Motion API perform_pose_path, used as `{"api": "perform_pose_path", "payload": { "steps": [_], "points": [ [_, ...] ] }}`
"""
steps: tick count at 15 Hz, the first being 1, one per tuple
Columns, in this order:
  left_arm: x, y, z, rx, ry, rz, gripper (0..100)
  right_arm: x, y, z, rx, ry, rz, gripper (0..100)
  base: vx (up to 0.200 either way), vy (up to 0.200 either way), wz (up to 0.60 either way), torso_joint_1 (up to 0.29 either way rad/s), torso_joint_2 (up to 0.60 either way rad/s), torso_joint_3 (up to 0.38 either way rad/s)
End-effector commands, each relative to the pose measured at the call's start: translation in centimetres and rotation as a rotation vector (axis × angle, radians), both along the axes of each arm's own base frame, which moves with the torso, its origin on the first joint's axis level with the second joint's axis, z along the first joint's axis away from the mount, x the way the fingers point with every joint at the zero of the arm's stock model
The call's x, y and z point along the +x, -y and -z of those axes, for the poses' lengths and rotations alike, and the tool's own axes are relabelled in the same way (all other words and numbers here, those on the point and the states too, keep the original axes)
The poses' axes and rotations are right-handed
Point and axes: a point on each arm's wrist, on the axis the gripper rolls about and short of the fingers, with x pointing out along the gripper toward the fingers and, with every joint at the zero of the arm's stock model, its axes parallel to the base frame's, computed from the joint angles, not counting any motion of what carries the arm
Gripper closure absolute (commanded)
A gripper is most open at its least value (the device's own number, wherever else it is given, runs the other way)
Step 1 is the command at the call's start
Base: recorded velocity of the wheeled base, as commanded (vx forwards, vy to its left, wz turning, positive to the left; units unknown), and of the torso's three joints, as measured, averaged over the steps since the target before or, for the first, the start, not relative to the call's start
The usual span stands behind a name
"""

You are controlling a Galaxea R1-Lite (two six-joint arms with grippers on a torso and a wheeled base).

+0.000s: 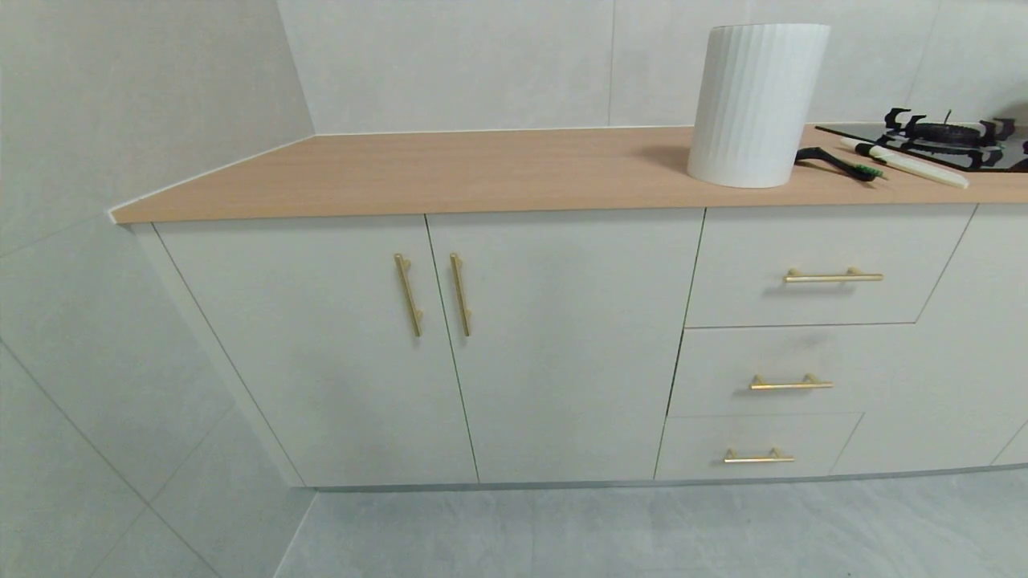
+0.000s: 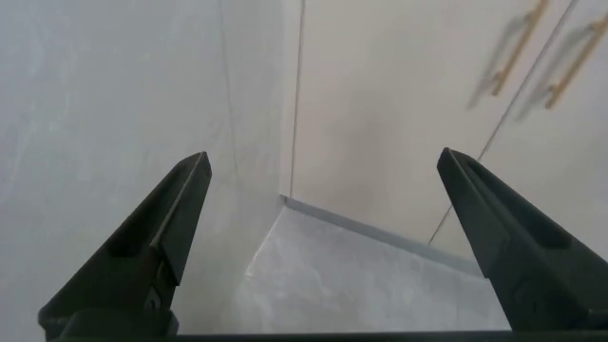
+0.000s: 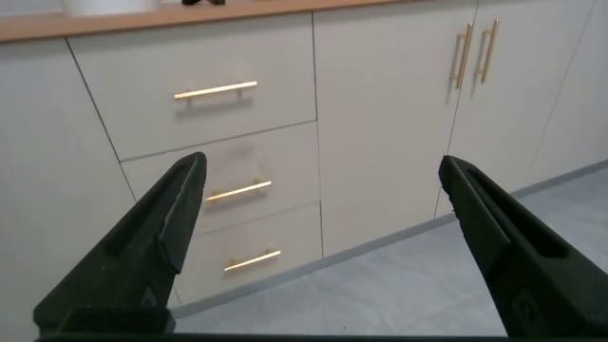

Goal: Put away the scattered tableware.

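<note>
On the wooden counter (image 1: 450, 172), at its right end, lie a black-handled utensil (image 1: 835, 163) and a long white utensil (image 1: 907, 163), both beside a tall white ribbed container (image 1: 755, 104). My left gripper (image 2: 323, 180) stands open low down, facing the corner where the cabinet meets the tiled wall, with nothing between its fingers. My right gripper (image 3: 323, 180) is open too, held low in front of the drawers, and holds nothing.
A black gas hob (image 1: 956, 140) sits at the counter's far right. Below are two shut cabinet doors with gold handles (image 1: 434, 293) and three shut drawers (image 1: 811, 277). A tiled wall closes the left side; grey floor (image 1: 642, 530) lies in front.
</note>
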Motion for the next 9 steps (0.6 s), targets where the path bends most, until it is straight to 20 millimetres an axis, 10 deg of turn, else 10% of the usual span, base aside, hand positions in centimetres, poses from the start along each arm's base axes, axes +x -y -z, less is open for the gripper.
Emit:
{"api": "perform_pose_path", "payload": {
  "steps": [1,5,9],
  "points": [
    [0.0,0.1,0.8,-0.002,-0.006,-0.024,0,0.1,0.0,1.3,0.001,-0.004,0.006,0,0.0,0.0,0.0,0.0,0.0,0.0],
    [0.8,0.5,5.4,0.068,-0.036,-0.094,0,2.3,0.0,5.0,-0.007,-0.026,0.004,0,0.0,0.0,0.0,0.0,0.0,0.0],
    [1.4,1.1,5.6,0.117,0.019,0.197,0,2.8,-0.3,6.6,-0.015,-0.132,-0.105,0,0.0,0.0,0.0,0.0,0.0,0.0]
  ]
}}
